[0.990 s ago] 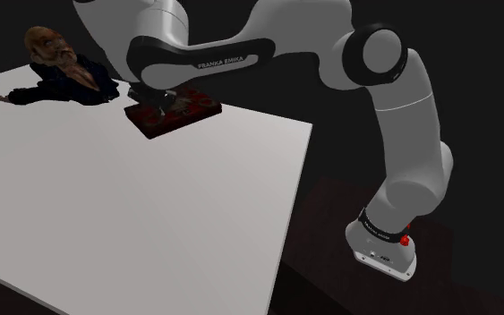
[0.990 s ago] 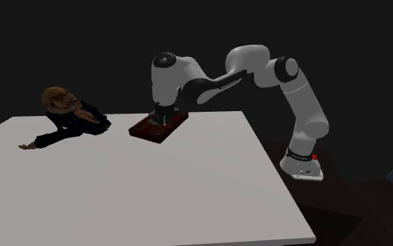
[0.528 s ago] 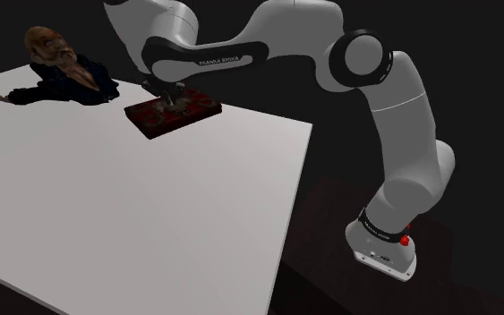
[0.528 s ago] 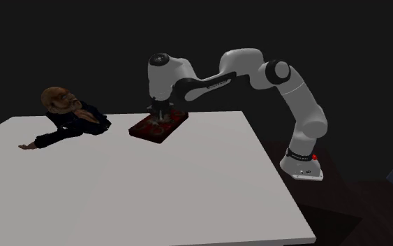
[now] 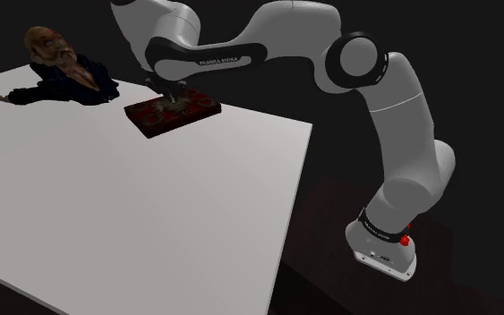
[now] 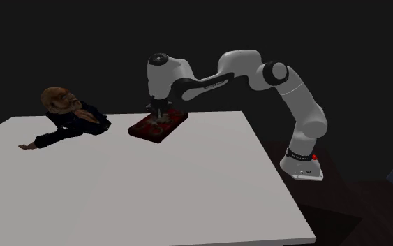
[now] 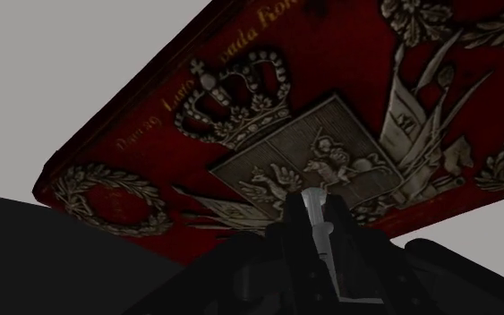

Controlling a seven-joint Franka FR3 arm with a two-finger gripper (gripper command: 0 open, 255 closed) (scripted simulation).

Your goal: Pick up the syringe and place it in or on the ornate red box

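The ornate red box is flat, with silver crest reliefs on its lid, and lies at the far side of the white table. In the second exterior view the box lies under the arm's hand. My gripper hangs just above the lid's middle, fingers pointing down. Seen from the wrist, the gripper is shut on a thin grey syringe, clasped between the two black fingers. The syringe's tip points at the crest on the box lid, close to it.
A figure of a bearded man in dark clothes lies at the table's far corner, to the shoulder view's left of the box. In the second exterior view the figure has one arm stretched out. The table's edge falls off toward the stand.
Over the last second the hand shifted slightly across the box lid and lifted a little, still clasping the syringe. In the last half second it has barely moved.
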